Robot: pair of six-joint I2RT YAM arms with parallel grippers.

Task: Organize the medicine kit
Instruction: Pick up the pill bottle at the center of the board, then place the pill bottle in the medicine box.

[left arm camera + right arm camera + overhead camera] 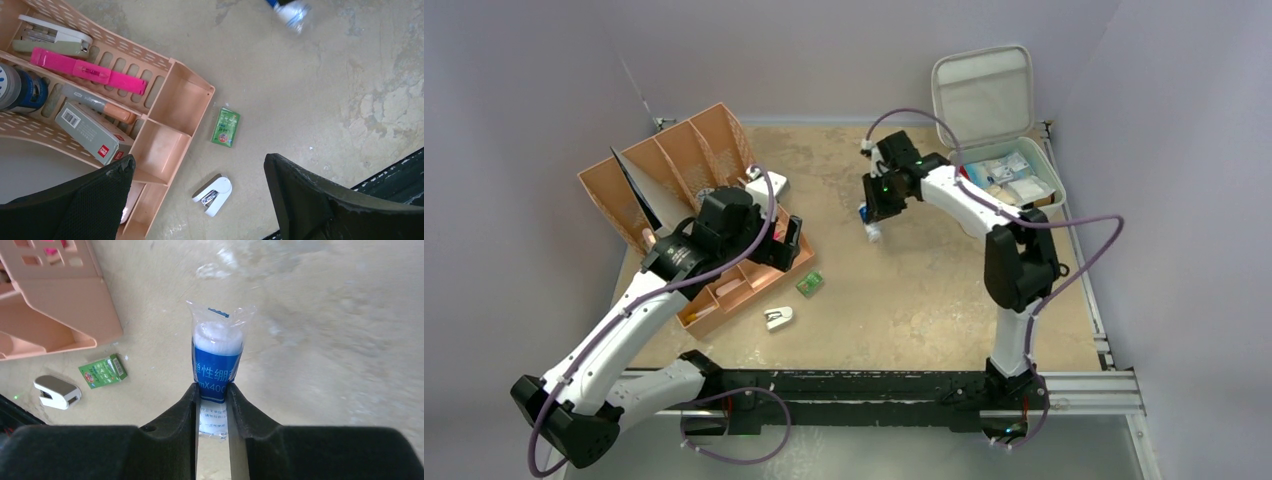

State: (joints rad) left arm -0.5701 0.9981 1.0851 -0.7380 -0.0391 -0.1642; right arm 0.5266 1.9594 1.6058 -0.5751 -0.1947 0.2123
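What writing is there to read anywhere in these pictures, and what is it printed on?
"性绷" and under it "mX400", both cut off at the edges: on the blue label of the bandage roll.
Unreadable, too small: the fine print lower on the same roll.
Unreadable, too blurred: the print on the green packet.
Unreadable: the barcode and red logo on the grey box in the tan tray.

Worn beige tabletop (904,290).
Green packet (810,284), white mini stapler (778,319) beside orange tray (734,296); grey medicine kit (982,95) at far right corner.
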